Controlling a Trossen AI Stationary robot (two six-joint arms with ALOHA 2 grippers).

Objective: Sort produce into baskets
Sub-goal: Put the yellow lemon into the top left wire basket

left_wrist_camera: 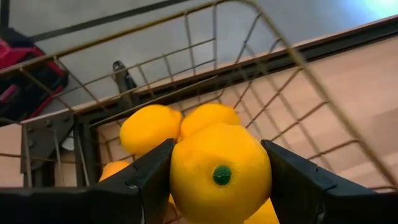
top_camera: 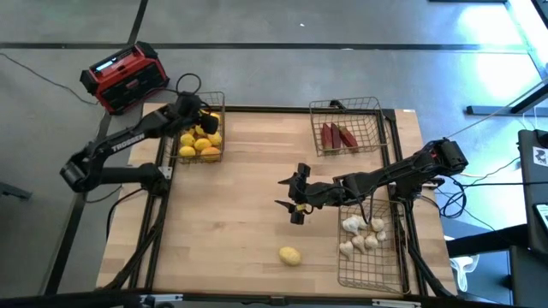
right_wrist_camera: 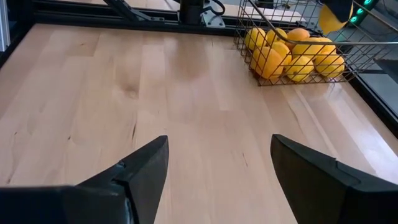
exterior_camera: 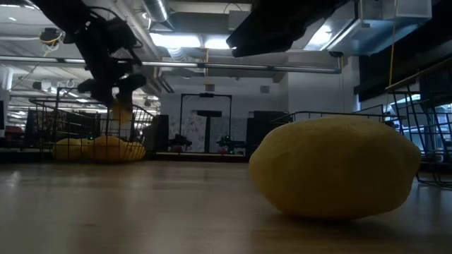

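Produce is nearly all sorted: yellow and orange lemons lie heaped in the far-left basket (top_camera: pixel 202 128), dark red pieces (top_camera: pixel 337 136) in the far-right basket (top_camera: pixel 349 125), and white garlic bulbs (top_camera: pixel 363 234) in the near-right basket (top_camera: pixel 370 248). One stray lemon (top_camera: pixel 290 255) sits alone on the desk (top_camera: pixel 231 222), near the front edge and just left of the garlic basket.

The left tool (left_wrist_camera: pixel 217 180) hangs over the lemon basket, pinching a yellow lemon (left_wrist_camera: pixel 219 171) between its two fingers, stem end facing the wrist camera. The step in hand looks like the drop. To do it well, I would lower the fruit until it is well inside the wire rim and close above the heap, then spread the fingers gently, so it settles rather than bounces or rolls out over the low wall.

The right tool (top_camera: pixel 299 198) waits mid-desk with its fingers spread and nothing between them, facing the far-left basket; the stray lemon lies near it.

White lettering along the left arm (top_camera: pixel 128 141) reads "TROSSEN". A red-and-black box (top_camera: pixel 125 77) on the floor beyond the far-left corner carries no writing I can make out.
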